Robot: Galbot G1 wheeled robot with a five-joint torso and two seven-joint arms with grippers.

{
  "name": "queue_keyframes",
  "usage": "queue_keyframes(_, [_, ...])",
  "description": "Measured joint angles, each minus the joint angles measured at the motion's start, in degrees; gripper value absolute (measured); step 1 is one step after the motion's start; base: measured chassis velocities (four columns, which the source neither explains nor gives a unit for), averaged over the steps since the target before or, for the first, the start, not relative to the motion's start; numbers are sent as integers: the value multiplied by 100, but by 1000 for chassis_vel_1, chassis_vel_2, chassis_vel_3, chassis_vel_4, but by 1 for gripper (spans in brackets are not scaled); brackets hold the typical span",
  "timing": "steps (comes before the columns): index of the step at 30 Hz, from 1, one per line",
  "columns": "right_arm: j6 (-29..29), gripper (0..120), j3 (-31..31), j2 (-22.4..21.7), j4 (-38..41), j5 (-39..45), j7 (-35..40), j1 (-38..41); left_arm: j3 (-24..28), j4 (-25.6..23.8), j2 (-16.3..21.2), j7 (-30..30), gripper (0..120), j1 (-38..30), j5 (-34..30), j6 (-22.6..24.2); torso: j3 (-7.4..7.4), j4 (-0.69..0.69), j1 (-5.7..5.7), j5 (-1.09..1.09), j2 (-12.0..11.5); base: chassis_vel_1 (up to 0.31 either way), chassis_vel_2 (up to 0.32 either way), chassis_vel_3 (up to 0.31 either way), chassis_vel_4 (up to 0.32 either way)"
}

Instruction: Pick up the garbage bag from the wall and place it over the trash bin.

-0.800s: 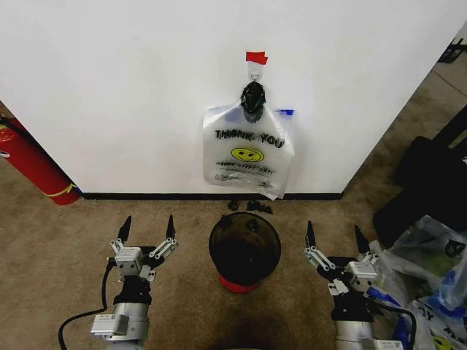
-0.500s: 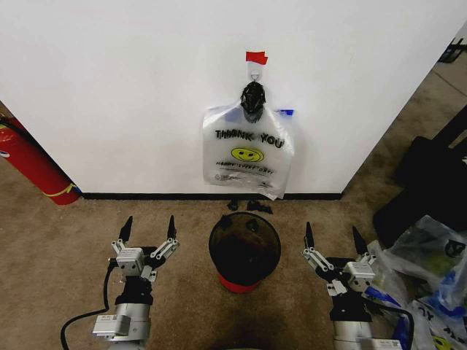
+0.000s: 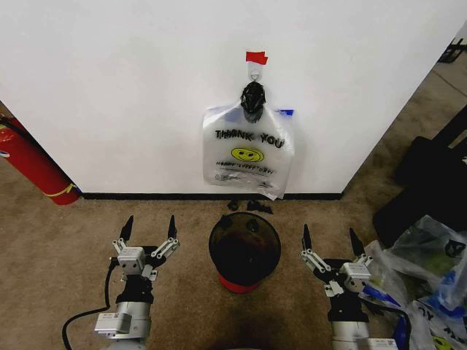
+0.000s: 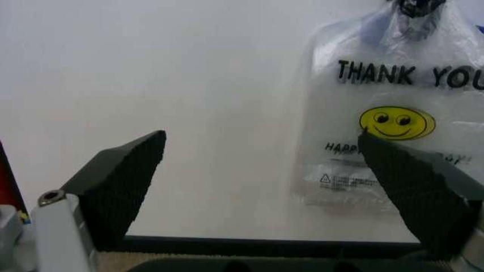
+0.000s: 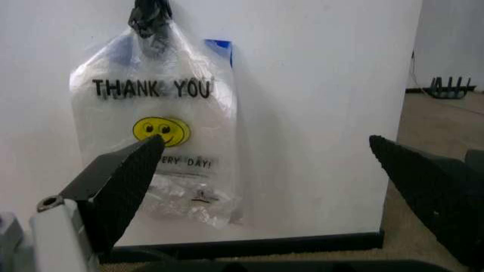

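Your right gripper [image 3: 327, 239] has edged slightly left, both claws spread wide and empty, left gripper [image 3: 149, 227] flanking the round black wire-mesh trash bin [image 3: 244, 251], while the thin see-through white plastic garbage bag [image 3: 248, 149] hangs untouched on the far white wall [image 3: 117, 95].

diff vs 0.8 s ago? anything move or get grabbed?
Right hand slid slightly toward the robot's left, nearer the round black wire-mesh trash bin. Left hand barely shifted. Both are open and hold nothing. Unchanged: the see-through white "THANK YOU" garbage bag on the white wall, and the bin on the carpet.
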Motion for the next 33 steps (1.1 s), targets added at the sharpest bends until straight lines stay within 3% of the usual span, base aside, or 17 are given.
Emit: queue_keyframes(33, [-4,100,8,-30,34,68,-1,42,-14,-54,9,-13,100,35,2,12,0,0,0,0,0,0,0,0,0])
